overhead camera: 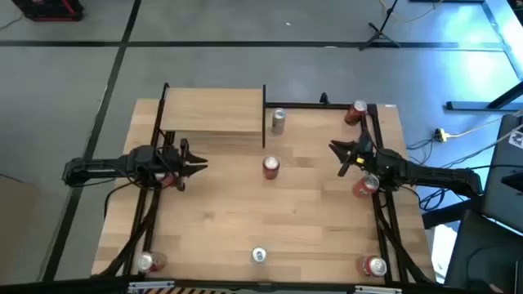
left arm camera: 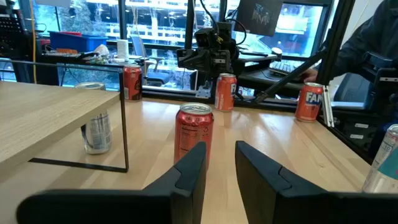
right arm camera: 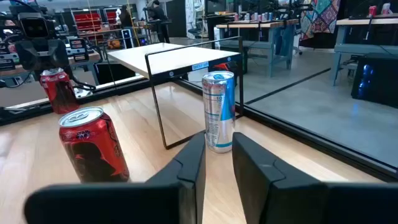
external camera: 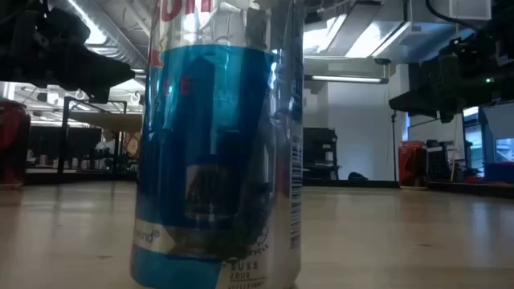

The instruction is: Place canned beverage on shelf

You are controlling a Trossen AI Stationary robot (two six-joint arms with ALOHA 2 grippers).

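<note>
A robotics lab: taped concrete floor point(overhead camera: 204, 33), workbenches point(right arm camera: 273, 28) behind (monitors point(left arm camera: 258, 15) too).

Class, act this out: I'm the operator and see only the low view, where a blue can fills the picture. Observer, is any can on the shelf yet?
Observer: No. The shelf is bare on top; a silver can stands on the table beside it.
Operator: Where's the left gripper?
Observer: In front of the shelf, empty, facing a red can at mid-table.
Operator: And the right gripper?
Observer: Near the table's right edge, empty, facing that silver can.
</note>
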